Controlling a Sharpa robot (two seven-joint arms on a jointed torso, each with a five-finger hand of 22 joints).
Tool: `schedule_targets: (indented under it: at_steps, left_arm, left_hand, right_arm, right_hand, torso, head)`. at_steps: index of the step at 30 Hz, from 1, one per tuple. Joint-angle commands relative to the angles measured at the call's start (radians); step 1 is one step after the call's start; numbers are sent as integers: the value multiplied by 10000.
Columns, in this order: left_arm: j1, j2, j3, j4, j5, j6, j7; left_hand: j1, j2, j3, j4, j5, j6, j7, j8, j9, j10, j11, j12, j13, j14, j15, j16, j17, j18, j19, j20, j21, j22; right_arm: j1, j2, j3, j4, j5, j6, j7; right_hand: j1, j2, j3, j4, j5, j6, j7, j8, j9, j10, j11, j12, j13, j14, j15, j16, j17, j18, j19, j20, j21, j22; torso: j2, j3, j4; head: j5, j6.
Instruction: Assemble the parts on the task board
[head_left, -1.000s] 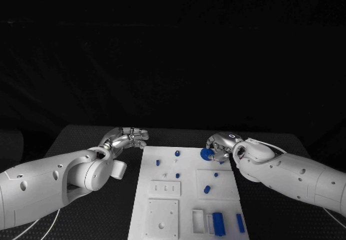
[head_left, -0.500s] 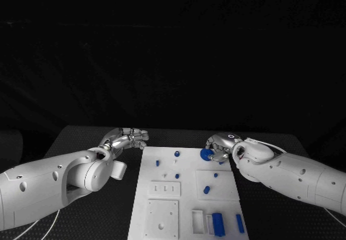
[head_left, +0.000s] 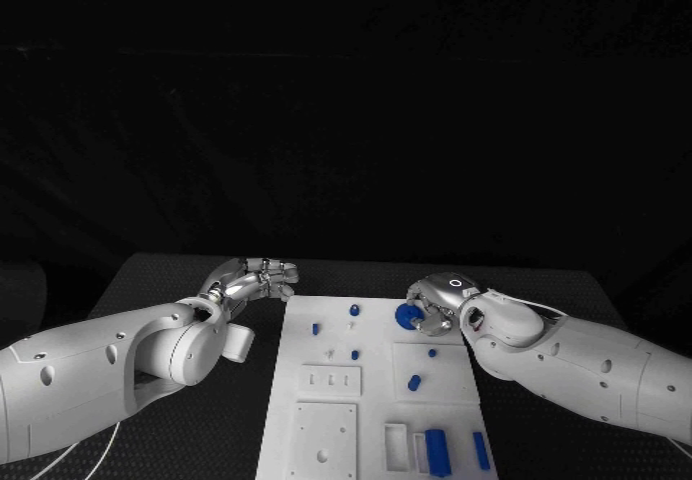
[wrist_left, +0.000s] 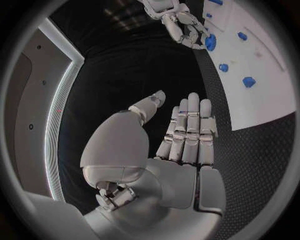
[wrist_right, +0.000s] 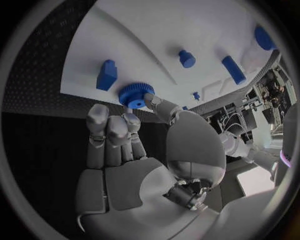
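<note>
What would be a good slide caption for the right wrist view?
Right hand touches a round blue part at the edge of the white task board.

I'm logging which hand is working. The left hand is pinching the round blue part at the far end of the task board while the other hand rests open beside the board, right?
Not quite: it is the right hand that pinches the round blue part at the far end of the task board, as the head view and right wrist view show. The left hand rests open beside the board.
</note>
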Motion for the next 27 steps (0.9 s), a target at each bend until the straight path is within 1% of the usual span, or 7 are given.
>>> schedule_targets:
  at_steps: [1,6,13,15,18,22,27]
  left_arm:
    - [6,-3,9,6,-17,68,80]
    - [5,20,9,-44,-11,64,89]
    - [3,88,8,-117,5,82,93]
    - [3,84,7,-114,6,80,90]
    - [3,93,7,-121,7,79,92]
    - [2,97,7,-116,9,87,89]
    - [2,147,7,-129,13,98,98]
  left_hand:
    - [-98,6,9,-56,-35,23,5,-40,13,-24,48,-29,-8,52,42,-57,14,207,-44,8,51,191]
    - [-99,6,10,-58,-35,22,5,-41,14,-29,50,-32,-9,52,42,-60,17,208,-44,8,52,191]
    - [-102,10,13,-60,-33,20,6,-42,14,-35,53,-35,-11,54,42,-63,21,208,-44,8,53,191]
    - [-102,11,13,-61,-32,20,6,-43,14,-36,53,-36,-11,54,42,-63,22,208,-44,8,54,191]
    - [-103,14,15,-62,-32,20,6,-43,14,-37,54,-36,-12,55,42,-65,24,208,-44,8,54,191]
    - [-105,17,16,-63,-31,19,6,-43,15,-39,55,-37,-12,56,42,-67,27,208,-44,8,55,191]
    - [-109,18,17,-65,-31,19,7,-44,16,-40,56,-37,-13,57,42,-69,30,208,-44,8,56,191]
  right_arm:
    - [17,-65,13,318,-1169,-670,-569]
    - [91,-113,28,758,-1665,-1177,-875]
    - [131,121,30,1306,-2126,-1385,-1068]
    - [130,265,28,1312,-2168,-1364,-1063]
    - [127,473,5,1290,-2245,-1358,-1079]
    - [121,743,-101,1228,-2328,-1339,-1085]
    - [25,1184,-166,1024,-2326,-1173,-1090]
  right_hand:
    - [11,-134,80,16,4,1052,4,34,92,57,-24,44,-17,10,-72,-59,17,464,59,-32,50,158]
    - [58,-348,222,113,-8,1092,-14,53,123,111,-44,43,-49,27,-88,-70,44,464,103,-61,86,151]
    - [35,-557,312,260,-22,1122,-30,72,158,164,-60,34,-83,40,-103,-78,71,464,139,-80,115,141]
    - [18,-607,321,300,-22,1125,-34,76,167,175,-63,31,-90,42,-105,-80,77,464,147,-84,122,139]
    - [31,-632,333,305,-22,1122,-37,77,172,180,-66,29,-95,43,-108,-81,81,463,150,-89,125,138]
    - [42,-645,346,310,-21,1121,-38,77,176,184,-67,27,-98,43,-109,-84,83,464,152,-93,128,137]
    - [46,-660,355,320,-22,1117,-37,76,179,187,-67,23,-103,43,-109,-88,85,464,152,-95,130,136]
  torso:
    - [0,13,1]
    - [-7,15,-12]
    - [-14,14,-9]
    - [-5,11,7]
    - [2,2,1]
    - [6,-7,15]
    - [17,-11,33]
  head:
    - [20,17]
    - [34,24]
    - [63,73]
    - [64,88]
    - [103,111]
    - [93,131]
    - [73,151]
